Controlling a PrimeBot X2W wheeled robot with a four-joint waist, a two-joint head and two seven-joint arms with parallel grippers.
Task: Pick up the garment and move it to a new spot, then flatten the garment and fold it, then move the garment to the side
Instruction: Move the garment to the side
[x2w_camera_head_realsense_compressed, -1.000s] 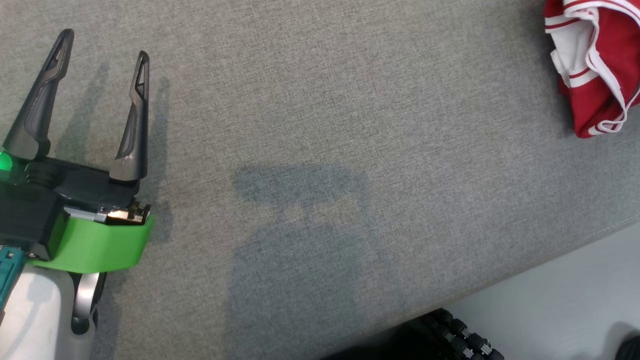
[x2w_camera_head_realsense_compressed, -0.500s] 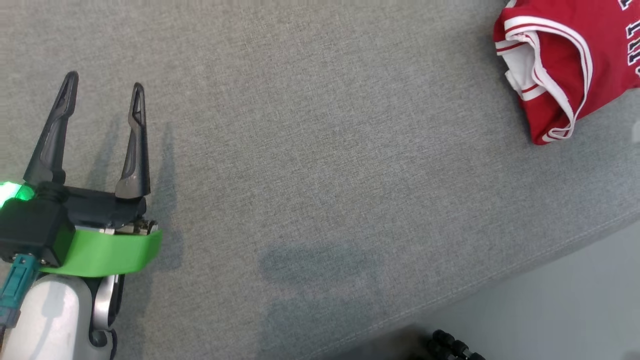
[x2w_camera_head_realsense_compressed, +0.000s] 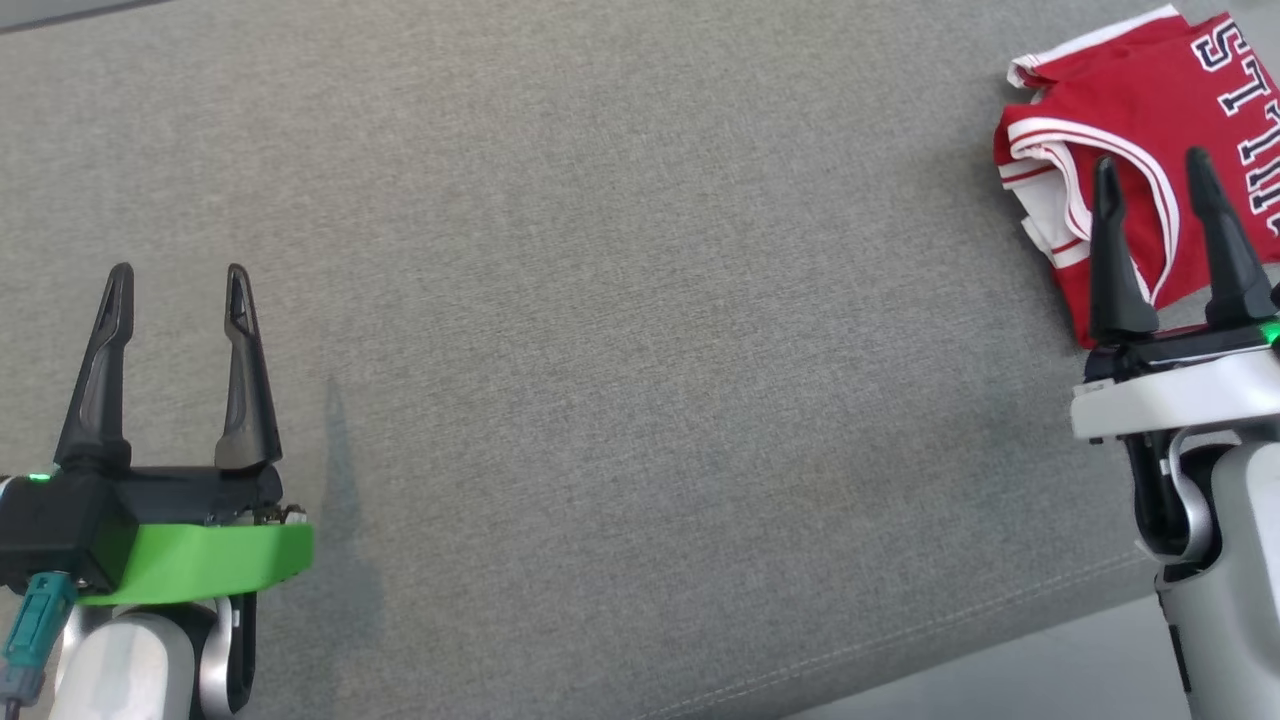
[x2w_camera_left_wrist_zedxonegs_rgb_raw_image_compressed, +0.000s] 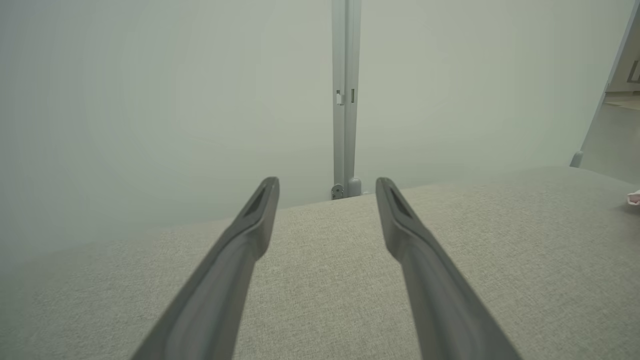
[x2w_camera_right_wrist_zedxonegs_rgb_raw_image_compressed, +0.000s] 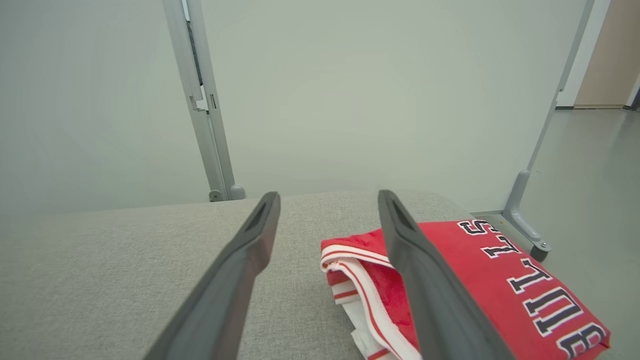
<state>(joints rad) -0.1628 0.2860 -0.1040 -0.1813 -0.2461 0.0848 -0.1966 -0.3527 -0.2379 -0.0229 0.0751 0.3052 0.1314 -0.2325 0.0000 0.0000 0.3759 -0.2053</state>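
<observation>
A folded red jersey (x2w_camera_head_realsense_compressed: 1140, 140) with white trim and dark lettering lies at the far right of the grey cloth surface (x2w_camera_head_realsense_compressed: 640, 330). The same red jersey (x2w_camera_right_wrist_zedxonegs_rgb_raw_image_compressed: 480, 290) sits to the lower right in the right wrist view. My right gripper (x2w_camera_head_realsense_compressed: 1150, 170) hovers open over the jersey's near edge, nothing between its fingers (x2w_camera_right_wrist_zedxonegs_rgb_raw_image_compressed: 240, 270). Far to the left, my left gripper (x2w_camera_head_realsense_compressed: 178, 285) stands open above bare fabric, its two fingers (x2w_camera_left_wrist_zedxonegs_rgb_raw_image_compressed: 240, 250) spread wide.
The grey surface's front edge (x2w_camera_head_realsense_compressed: 950, 610) runs along the lower right, with pale floor beyond. A frosted partition wall with a metal post (x2w_camera_left_wrist_zedxonegs_rgb_raw_image_compressed: 345, 100) stands behind the surface. Another post and its foot (x2w_camera_right_wrist_zedxonegs_rgb_raw_image_compressed: 525, 210) are near the jersey's far side.
The head camera has swung, so the whole picture shifted. The right gripper has come into view over the jersey. The left gripper's fingers stay open.
</observation>
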